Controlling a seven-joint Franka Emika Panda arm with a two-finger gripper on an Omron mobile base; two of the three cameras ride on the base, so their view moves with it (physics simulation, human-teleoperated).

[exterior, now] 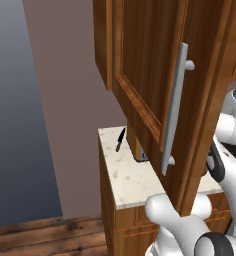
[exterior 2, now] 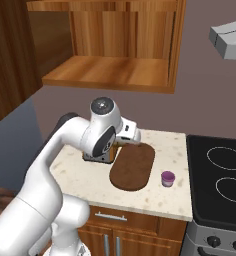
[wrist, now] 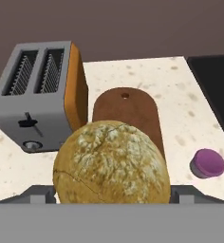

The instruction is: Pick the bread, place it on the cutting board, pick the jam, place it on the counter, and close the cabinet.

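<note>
The bread [wrist: 111, 163], a lumpy golden-tan bun, fills the space between my fingertips, and my gripper [wrist: 113, 195] is shut on it. Behind it lies the dark brown cutting board [wrist: 128, 109] on the speckled counter [wrist: 190, 118]. In the right base view my gripper [exterior 2: 126, 137] hangs at the far-left end of the cutting board [exterior 2: 134, 167], and my arm hides the bun. The purple jam [exterior 2: 167, 178] stands on the counter [exterior 2: 85, 180] right of the board, also seen as jam [wrist: 208, 163]. The cabinet [exterior 2: 110, 45] is open and its door [exterior: 145, 75] swings out.
A grey toaster [wrist: 38, 95] with an orange side stands left of the board, partly hidden by my arm as toaster [exterior 2: 97, 157]. The black stovetop [exterior 2: 220, 175] borders the counter on the right, under a range hood [exterior 2: 230, 40]. A black knife [exterior: 120, 139] lies near the counter's back.
</note>
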